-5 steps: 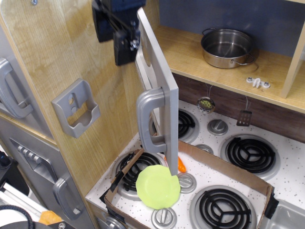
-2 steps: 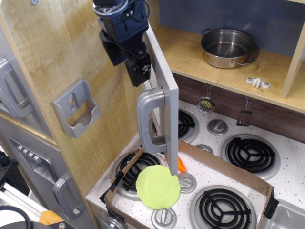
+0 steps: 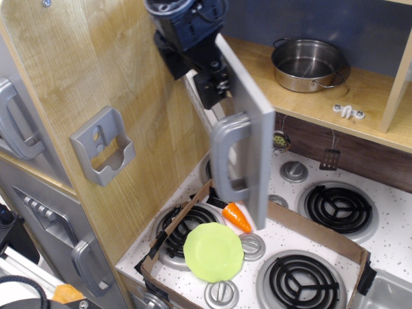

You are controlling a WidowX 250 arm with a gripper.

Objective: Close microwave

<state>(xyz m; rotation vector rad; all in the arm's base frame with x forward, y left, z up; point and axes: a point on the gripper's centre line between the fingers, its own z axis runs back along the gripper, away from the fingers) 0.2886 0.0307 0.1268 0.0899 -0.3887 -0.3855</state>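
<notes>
Observation.image looks down over a toy kitchen. White speckled bench (image 3: 386, 225) fills the lower right of the frame, set with black coil burners (image 3: 338, 207) and round silver knobs (image 3: 295, 170). A shallow cardboard tray (image 3: 325, 235) lies across the stove area, its near edge cut off at the bottom of the frame. Inside it rest a round lime-green plate (image 3: 213, 252) and, just beside it, an orange carrot (image 3: 236, 217) in full view. A tall pale wood-grain panel (image 3: 96, 77) covers the upper left, carrying a grey plastic bracket (image 3: 103, 146); grey cabinet handles (image 3: 16, 125) sit at the far left, cropped by the frame. In the upper right a wooden shelf (image 3: 360, 96) holds a shiny steel pot (image 3: 308, 64) against a blue back wall, and small utensils (image 3: 330, 158) hang below on a dark strip.

The microwave (image 3: 248, 116) shows in the centre as its flat grey door, swung out at an angle from the wood panel, with a chunky rounded silver handle (image 3: 228, 158) on the face turned to the camera. Its window, buttons and interior are out of sight.

The black gripper (image 3: 212, 80) at upper centre presses against the top of the door's near side; its body is cropped by the top edge, and whether its jaws are parted or together cannot be told.
</notes>
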